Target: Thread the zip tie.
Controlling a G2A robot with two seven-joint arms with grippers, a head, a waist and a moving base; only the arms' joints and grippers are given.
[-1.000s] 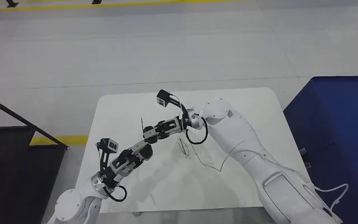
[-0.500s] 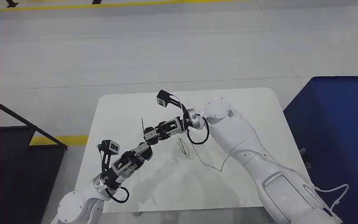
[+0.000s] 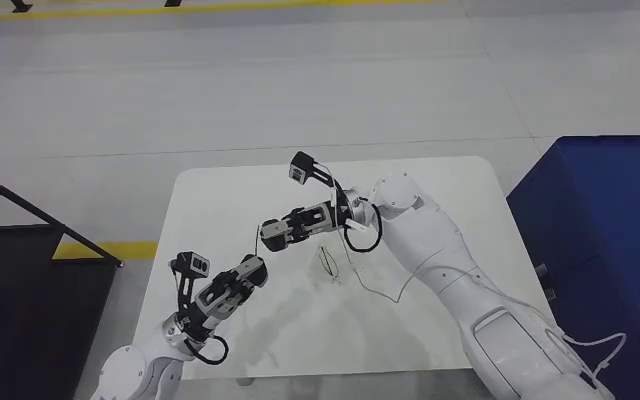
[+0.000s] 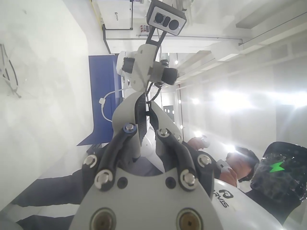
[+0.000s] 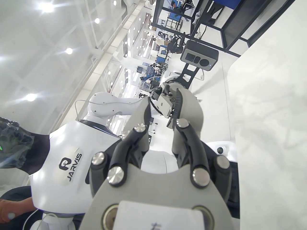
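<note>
White table (image 3: pixel 215 210) standing on pale floor (image 3: pixel 300 80). Blue cabinet (image 3: pixel 585 230) sitting beside it. Yellow line (image 3: pixel 100 249) crossing floor. Ceiling lights (image 5: pixel 46 6) glaring.

The white worktop (image 3: pixel 470 190) carries a small tangle of black and white zip ties (image 3: pixel 328 263) near its middle.

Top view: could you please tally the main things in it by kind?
Grippers: 2, the left gripper and the right gripper
White rectangular table: 1
Dark blue cabinet beside it: 1
Tangle of thin black and white zip ties: 1, single ties too thin to count
Total: 5
</note>
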